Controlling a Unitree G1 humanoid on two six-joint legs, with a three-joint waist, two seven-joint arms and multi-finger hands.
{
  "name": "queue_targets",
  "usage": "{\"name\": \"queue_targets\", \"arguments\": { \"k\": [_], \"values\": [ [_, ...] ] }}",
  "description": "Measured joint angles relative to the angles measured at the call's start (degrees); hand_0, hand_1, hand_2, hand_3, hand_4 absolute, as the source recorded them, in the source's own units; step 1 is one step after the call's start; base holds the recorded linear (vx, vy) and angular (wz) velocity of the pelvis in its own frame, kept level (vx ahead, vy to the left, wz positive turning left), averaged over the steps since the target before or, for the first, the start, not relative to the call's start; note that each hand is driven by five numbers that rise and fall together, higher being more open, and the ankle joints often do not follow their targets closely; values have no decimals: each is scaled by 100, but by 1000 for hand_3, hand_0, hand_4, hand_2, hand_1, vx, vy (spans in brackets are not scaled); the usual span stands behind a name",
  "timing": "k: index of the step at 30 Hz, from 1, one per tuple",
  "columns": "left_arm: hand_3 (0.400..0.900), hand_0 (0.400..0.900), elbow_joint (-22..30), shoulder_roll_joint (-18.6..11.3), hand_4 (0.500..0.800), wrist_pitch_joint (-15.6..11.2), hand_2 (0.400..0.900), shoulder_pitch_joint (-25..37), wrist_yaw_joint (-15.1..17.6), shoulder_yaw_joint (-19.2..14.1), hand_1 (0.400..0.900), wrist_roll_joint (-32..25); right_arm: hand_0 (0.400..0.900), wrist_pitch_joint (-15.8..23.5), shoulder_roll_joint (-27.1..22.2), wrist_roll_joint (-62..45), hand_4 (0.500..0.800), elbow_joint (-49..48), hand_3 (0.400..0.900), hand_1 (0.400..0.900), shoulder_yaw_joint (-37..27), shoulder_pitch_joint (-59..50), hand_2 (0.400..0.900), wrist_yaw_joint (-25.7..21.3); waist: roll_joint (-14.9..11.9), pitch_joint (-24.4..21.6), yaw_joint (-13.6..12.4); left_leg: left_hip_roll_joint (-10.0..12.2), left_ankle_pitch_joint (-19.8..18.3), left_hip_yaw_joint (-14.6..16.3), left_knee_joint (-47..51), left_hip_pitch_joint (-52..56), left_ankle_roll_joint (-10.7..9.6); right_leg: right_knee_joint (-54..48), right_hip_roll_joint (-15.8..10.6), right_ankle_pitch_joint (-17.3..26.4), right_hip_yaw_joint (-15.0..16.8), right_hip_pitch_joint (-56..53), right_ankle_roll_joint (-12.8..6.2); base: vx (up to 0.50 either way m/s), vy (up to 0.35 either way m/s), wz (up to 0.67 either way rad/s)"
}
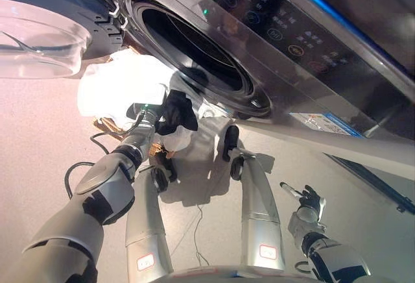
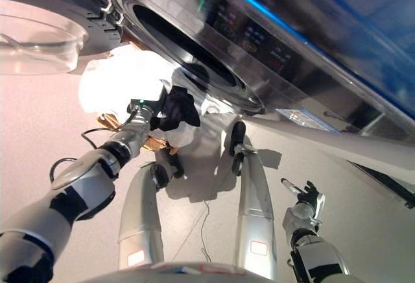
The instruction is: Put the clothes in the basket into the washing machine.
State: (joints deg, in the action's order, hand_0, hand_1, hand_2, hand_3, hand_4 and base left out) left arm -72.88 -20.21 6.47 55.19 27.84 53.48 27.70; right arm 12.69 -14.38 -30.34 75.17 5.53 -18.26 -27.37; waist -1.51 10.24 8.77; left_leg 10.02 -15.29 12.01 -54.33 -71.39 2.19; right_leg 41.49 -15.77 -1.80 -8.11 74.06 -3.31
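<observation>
**Below the drum opening: black garment held at the left hand, mouth lay toward 1 o'clock**

At the centre-left of both views the left hand (image 1: 175, 111) was seen closed on a black garment (image 1: 120, 85), in front of the white cloth. The bulk of the cloth was bunched toward 10 o'clock from the hand, with a smaller fold hanging toward 6 o'clock. A woven basket (image 1: 107, 127) was glimpsed only as a brown edge under the cloth, just beside the left forearm.

Key relation: the drum opening (image 1: 194, 49) of the washing machine (image 1: 311, 56) lay toward 1 o'clock from the left hand, close by, with the lower rim of the opening just beside the fingers. The long axis of the opening ran from 10 o'clock to 4 o'clock in the view. The garment was still outside the drum. The left hand was judged far nearer to the opening than the right; the lift-in would likely fall to it, garment trailing behind.

The door (image 1: 39, 33) was swung open at 10 o'clock, well clear of the path.

The right hand (image 2: 308, 200) was seen low at 4 o'clock, well apart from the cloth, fingers loosely spread, nothing held.

Hidden or unclear: drum interior was dark, contents could not be told; most of the basket and anything left in it was covered by the cloth.
</observation>
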Motion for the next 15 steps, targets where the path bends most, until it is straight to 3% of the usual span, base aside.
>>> {"name": "queue_targets", "arguments": {
  "k": [8,13,15],
  "values": [
    [400,400,11,333,500,-53,400,-633,57,-799,400,-1231,900,-39,68,51,800,6,900,900,198,171,900,-95,13,-9,-70,-175,542,12,1519,1406,-259,-1284,114,367,-366,-1411,-16,56,-56,11],
    [400,400,69,439,500,-317,400,-890,129,-1625,400,-2435,900,-92,55,127,800,1,900,900,194,190,900,-110,7,-5,-131,-226,792,-90,2341,2250,-426,-1790,233,367,-528,-2212,3,66,-81,9],
    [400,400,250,530,500,-607,400,-1018,131,-2214,400,-3222,900,-145,47,124,800,0,900,900,166,184,900,-110,-9,3,-166,-289,974,-122,2684,2537,-448,-2045,250,399,-622,-2510,44,60,-77,12]
  ]
}}
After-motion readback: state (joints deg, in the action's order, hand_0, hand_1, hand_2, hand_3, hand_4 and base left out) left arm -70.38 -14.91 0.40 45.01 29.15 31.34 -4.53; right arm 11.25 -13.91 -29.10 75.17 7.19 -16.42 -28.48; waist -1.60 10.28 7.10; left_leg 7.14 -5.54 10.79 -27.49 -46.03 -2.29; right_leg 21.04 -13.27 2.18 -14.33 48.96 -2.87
